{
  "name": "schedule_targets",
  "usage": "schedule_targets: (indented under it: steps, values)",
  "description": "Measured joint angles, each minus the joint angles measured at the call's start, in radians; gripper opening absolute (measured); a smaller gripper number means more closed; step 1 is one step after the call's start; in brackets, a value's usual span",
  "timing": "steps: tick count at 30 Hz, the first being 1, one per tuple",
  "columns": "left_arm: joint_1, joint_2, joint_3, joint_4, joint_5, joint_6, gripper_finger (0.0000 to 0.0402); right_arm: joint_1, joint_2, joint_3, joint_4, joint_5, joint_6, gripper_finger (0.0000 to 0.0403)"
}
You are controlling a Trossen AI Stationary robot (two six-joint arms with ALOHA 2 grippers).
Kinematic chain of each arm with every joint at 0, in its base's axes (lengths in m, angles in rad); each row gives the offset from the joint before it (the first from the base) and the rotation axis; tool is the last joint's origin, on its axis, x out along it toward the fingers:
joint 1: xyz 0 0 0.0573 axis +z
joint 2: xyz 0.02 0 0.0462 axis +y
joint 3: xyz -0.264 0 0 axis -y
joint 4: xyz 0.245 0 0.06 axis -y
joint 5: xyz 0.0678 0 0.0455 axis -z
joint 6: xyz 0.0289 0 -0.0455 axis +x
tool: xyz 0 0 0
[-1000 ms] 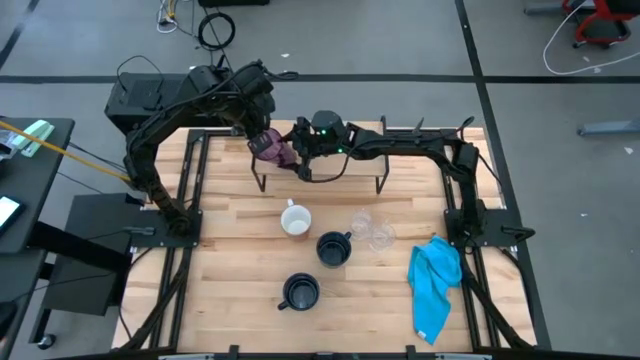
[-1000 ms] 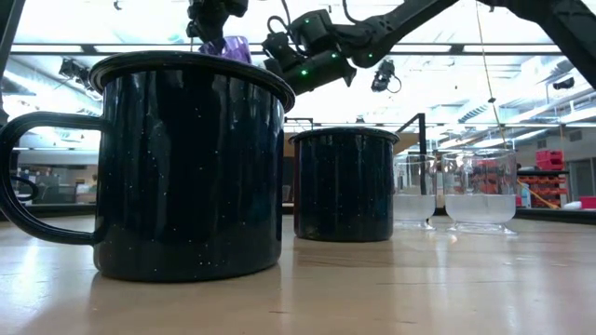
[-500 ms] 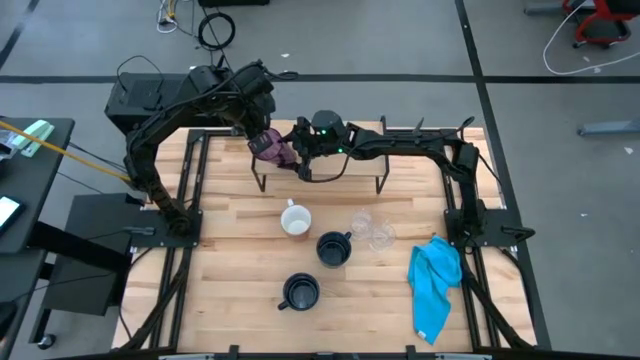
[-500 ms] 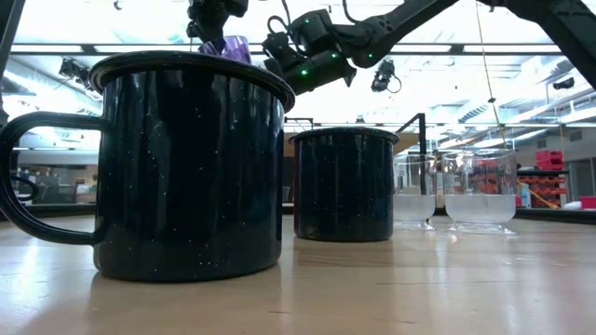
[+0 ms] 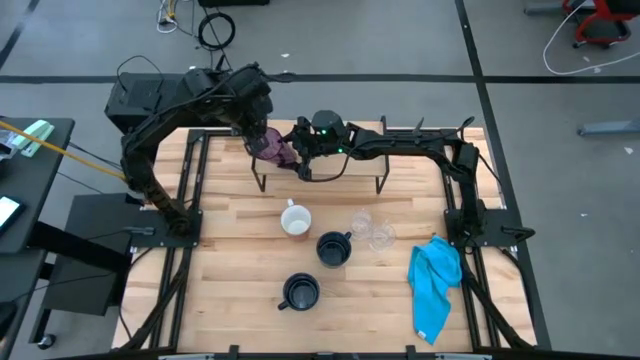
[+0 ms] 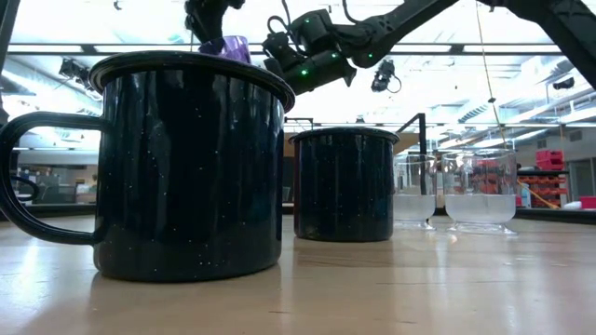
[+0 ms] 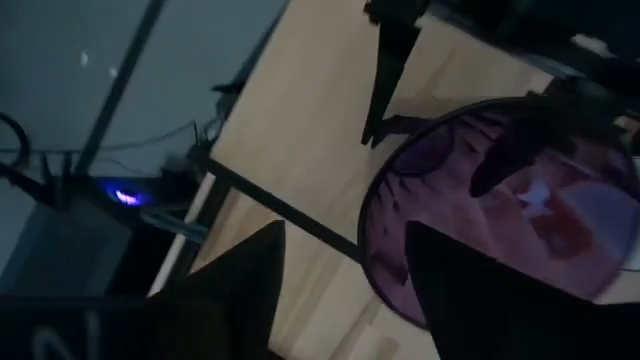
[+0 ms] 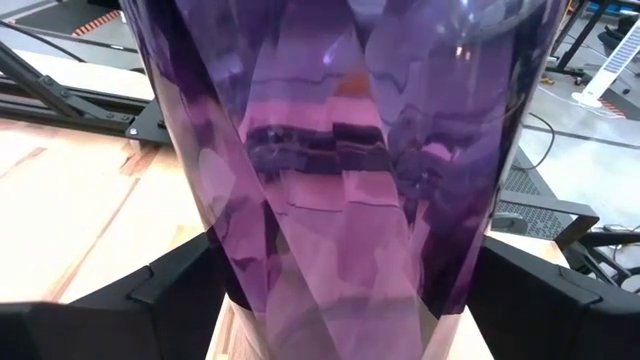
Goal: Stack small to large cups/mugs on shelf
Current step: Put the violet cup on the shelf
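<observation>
Left gripper [image 5: 262,128] sits at the rear-left corner of the shelf [image 5: 360,165], just above the mouth of the purple tumbler [image 5: 271,149]. In the left wrist view its fingers [image 7: 240,290] stand apart with a gap between them. The tumbler's rim [image 7: 500,200] runs past them, no pinch visible, so released. The tumbler is at the shelf's left end, mouth up and leaning a little toward the left gripper, long axis closer to upright than lying. Cannot tell if its base rests on the board; the near navy mug [image 6: 186,167] hides that in the low view. Right gripper [image 5: 296,147] is directly to the tumbler's right, reaching in along the shelf from the right end. In the right wrist view the tumbler fills the space between its fingers [image 8: 180,285], which hug both sides of the body low down, so it is grasping the tumbler. Key relation: the tumbler lies between the two grippers, left one at the rim, right one on the wall. The right arm alone carries it, so the placing move looks like the right arm's, with the left needing to back off to the left first. Risk, as a guess: the open left finger catching the rim on the way out. The rest wait on the tabletop [image 5: 230,260] in front of the shelf. Left to right they are the white mug [image 5: 295,220], a navy mug [image 5: 300,291] nearer the front edge, a second navy mug [image 5: 333,248] and two clear glasses [image 5: 360,221] [image 5: 381,236] touching or nearly so. A blue cloth [image 5: 435,285] lies by the right edge.
</observation>
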Motion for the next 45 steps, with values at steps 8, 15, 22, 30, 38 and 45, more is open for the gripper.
schedule_targets:
  steps: [8, 15, 22, 30, 38, 45]
  values:
    - [-0.039, -0.129, 0.0, 0.125, 0.0, 0.044, 0.023, -0.014, -0.014, -0.001, 0.003, -0.001, 0.009, 0.0353]
    - [-0.17, -0.268, -0.108, 0.308, 0.0, 0.066, 0.0205, -0.042, -0.019, -0.007, 0.017, -0.068, 0.074, 0.0351]
    - [-0.261, -0.517, -0.52, 0.667, -0.027, 0.096, 0.0177, -0.043, -0.018, -0.024, 0.088, -0.071, 0.118, 0.0351]
    - [-0.282, -0.757, -0.849, 0.888, -0.027, 0.043, 0.0164, -0.008, -0.008, -0.023, 0.206, -0.069, 0.155, 0.0352]
    - [-0.307, -0.919, -1.071, 1.071, -0.026, 0.032, 0.016, 0.022, 0.033, -0.022, 0.307, -0.021, 0.239, 0.0352]
    - [-0.347, -1.024, -1.214, 1.146, -0.026, -0.034, 0.0156, 0.051, 0.075, -0.022, 0.366, 0.053, 0.251, 0.0353]
